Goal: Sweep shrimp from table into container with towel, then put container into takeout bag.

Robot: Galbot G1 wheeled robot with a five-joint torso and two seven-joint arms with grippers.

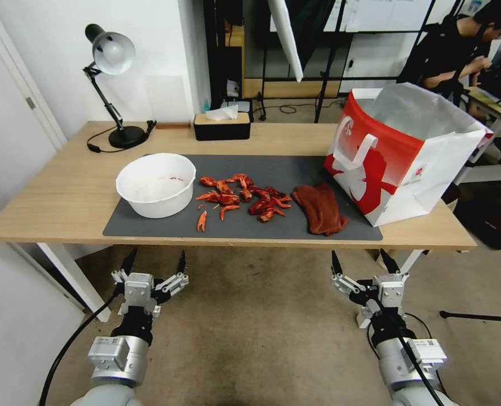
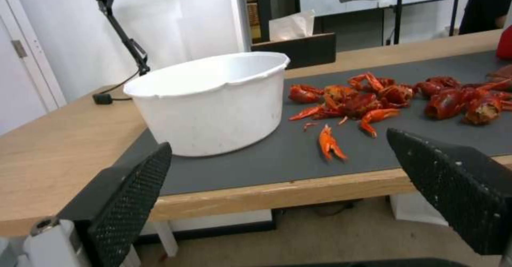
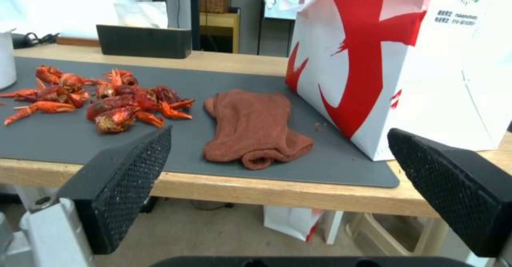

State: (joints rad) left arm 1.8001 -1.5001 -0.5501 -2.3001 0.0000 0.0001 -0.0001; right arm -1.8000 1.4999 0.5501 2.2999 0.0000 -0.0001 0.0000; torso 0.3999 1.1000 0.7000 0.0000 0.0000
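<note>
The shrimp [image 1: 242,197] lie in a loose heap on the dark grey mat [image 1: 295,169], ahead of the gap between the two grippers and a bit nearer the left one; one stray piece [image 2: 329,143] sits closest to the table's front edge. The white container [image 1: 156,184] stands upright on the mat just beside the heap, straight ahead of the left gripper [image 1: 154,264]. The rust-red towel [image 1: 320,207] lies crumpled on the mat on the heap's other side, ahead of the right gripper [image 1: 362,262] and slightly to its inner side. The takeout bag [image 1: 399,152] stands open past the towel, ahead of the right gripper and to its outer side, close beside the cloth.

Both grippers hang just short of the table [image 1: 53,197] edge on the near side, over the floor, their fingers spread wide with nothing held. A black tissue box [image 1: 221,126] and a desk lamp [image 1: 112,84] stand at the far side.
</note>
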